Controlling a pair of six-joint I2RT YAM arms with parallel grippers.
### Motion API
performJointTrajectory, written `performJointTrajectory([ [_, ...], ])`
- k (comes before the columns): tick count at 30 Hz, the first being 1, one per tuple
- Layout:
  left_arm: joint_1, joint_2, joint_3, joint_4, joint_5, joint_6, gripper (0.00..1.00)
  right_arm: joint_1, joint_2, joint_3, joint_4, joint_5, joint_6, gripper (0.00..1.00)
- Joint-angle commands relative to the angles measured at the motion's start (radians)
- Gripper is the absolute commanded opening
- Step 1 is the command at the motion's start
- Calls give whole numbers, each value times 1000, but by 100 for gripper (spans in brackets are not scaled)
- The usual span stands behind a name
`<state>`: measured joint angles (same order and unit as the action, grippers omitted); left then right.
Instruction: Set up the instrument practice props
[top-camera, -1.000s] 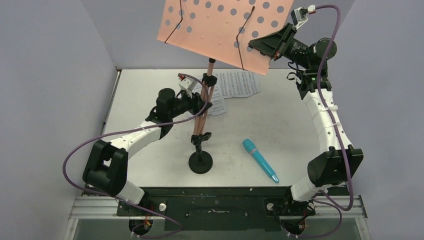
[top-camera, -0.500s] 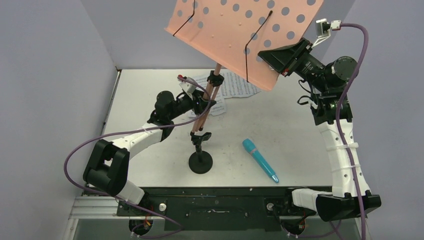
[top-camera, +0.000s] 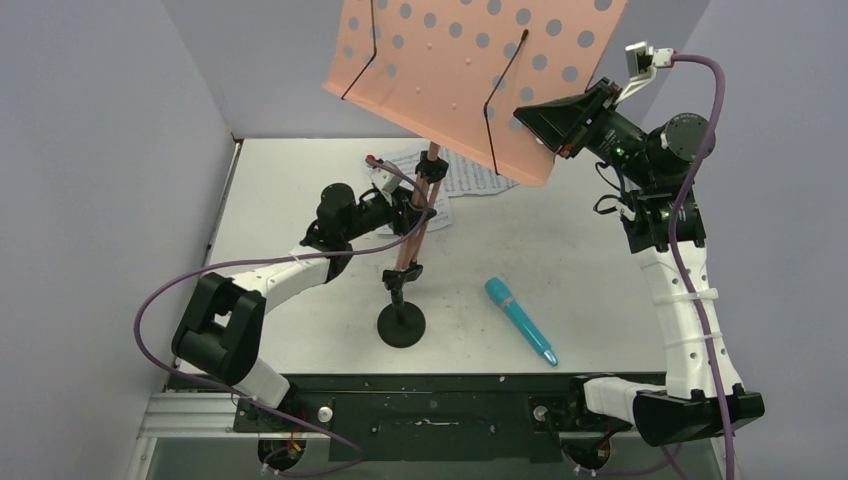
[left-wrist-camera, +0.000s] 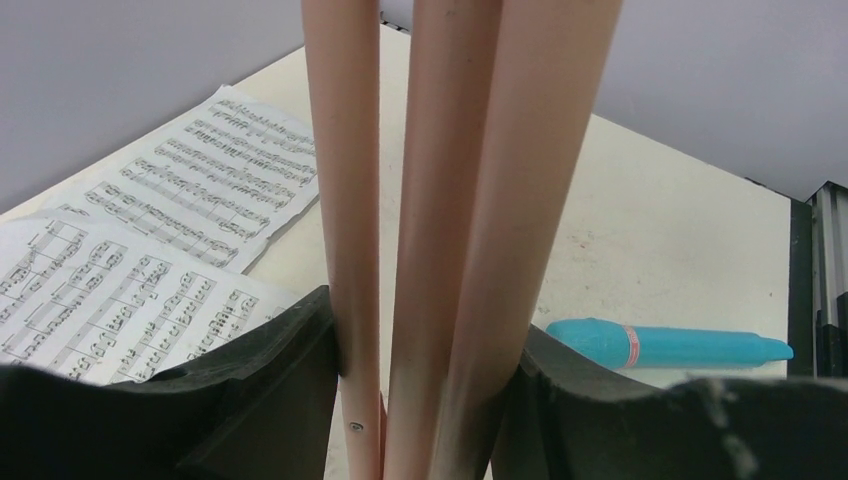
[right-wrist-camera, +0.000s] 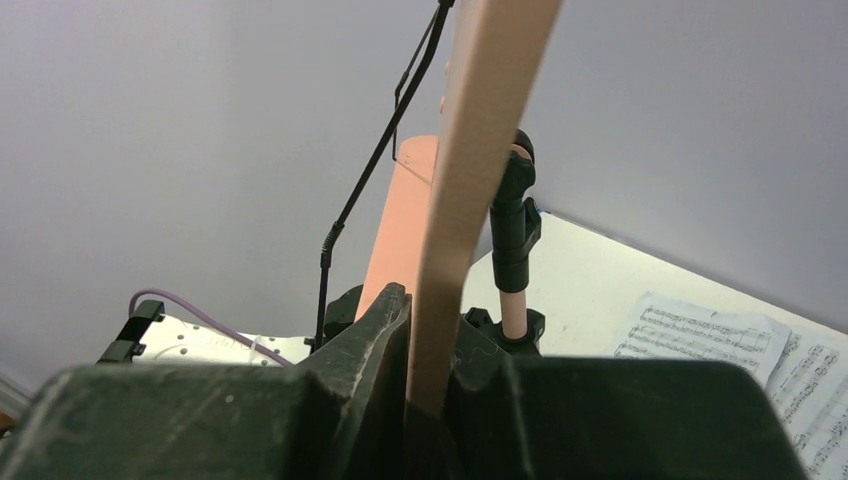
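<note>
Two grippers share one load. On the left, the left gripper (top-camera: 408, 208) is clamped on the bunched legs and pole of the pink perforated tripod music stand (top-camera: 460, 70). The left wrist view shows its black fingers (left-wrist-camera: 270, 390) pressed against the tubes from both sides. The stand leans, with its dotted desk raised high over the far edge of the white table (top-camera: 580, 270). Whether its feet touch the table cannot be told.

Behind the tubes, the two white sheet-music pages (top-camera: 478, 172) lie flat on the far part of the table, one overlapping the other. Nearer, just in front of the tubes' lower end, the short black round-based mic stand (top-camera: 401, 325) is upright. To its right, apart from it, the teal toy microphone (top-camera: 518, 318) lies flat and slanted toward the near edge.

On the right, the right gripper (top-camera: 545, 125) is closed on the desk's lower right edge, and the right wrist view shows the thin pink plate pinched between its jaws.
</note>
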<state>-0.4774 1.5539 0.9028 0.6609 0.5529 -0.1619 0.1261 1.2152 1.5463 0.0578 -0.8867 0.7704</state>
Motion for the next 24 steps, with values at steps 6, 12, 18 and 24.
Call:
performJointTrajectory([
  [6,-3,-1,31,195,0,58,0,5,-91,67,231,-17,-114,5],
  [12,-15,9,-15,297,27,130,0,25,-90,53,220,-12,-173,5],
  [18,-24,44,-82,531,110,198,0,50,-120,-9,213,2,-178,5],
  [24,-40,72,-77,534,110,208,0,57,-120,-11,200,4,-189,6],
])
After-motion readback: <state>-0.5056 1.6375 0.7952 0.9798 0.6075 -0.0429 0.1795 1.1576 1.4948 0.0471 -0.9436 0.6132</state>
